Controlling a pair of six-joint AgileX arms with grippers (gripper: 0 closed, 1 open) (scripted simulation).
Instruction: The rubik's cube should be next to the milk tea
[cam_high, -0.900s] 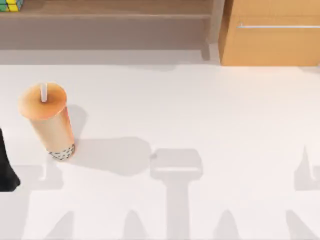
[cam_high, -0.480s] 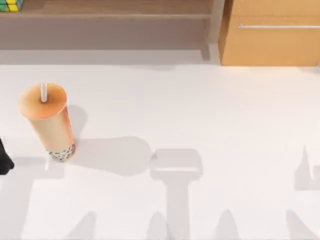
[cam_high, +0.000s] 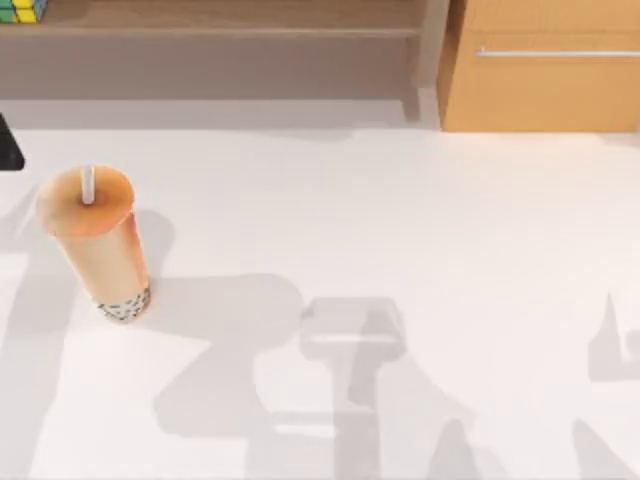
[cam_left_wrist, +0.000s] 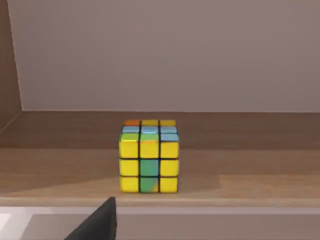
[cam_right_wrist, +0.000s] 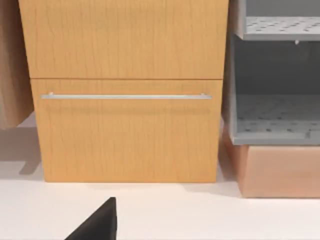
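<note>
The small rubik's cube (cam_left_wrist: 149, 156) of yellow, green, blue and orange squares sat on a brown wooden shelf (cam_left_wrist: 250, 165) at the back left, and in the top view its corner (cam_high: 22, 10) just peeked in at the upper left edge. It faced the left wrist camera squarely, with nothing between the two but the shelf's front lip. The left hand (cam_high: 8, 145) showed as a dark piece at the left edge of the white bench (cam_high: 400, 220), between shelf and cup; whether it was wide or narrow, I could not tell. The milk tea (cam_high: 95, 240), a tall tapered clear cup of orange-tan drink with round orange lid, white straw and dark pearls at the bottom, stood upright on the bench's left side, well apart from the cube. To the right of the shelf stood a light wooden drawer cabinet (cam_right_wrist: 127, 100) with a thin silver handle bar (cam_right_wrist: 125, 96); beside it was a grey perforated rack (cam_right_wrist: 275, 120). The right hand's dark tip (cam_right_wrist: 97, 222) was near that cabinet, its opening equally impossible to judge.
</note>
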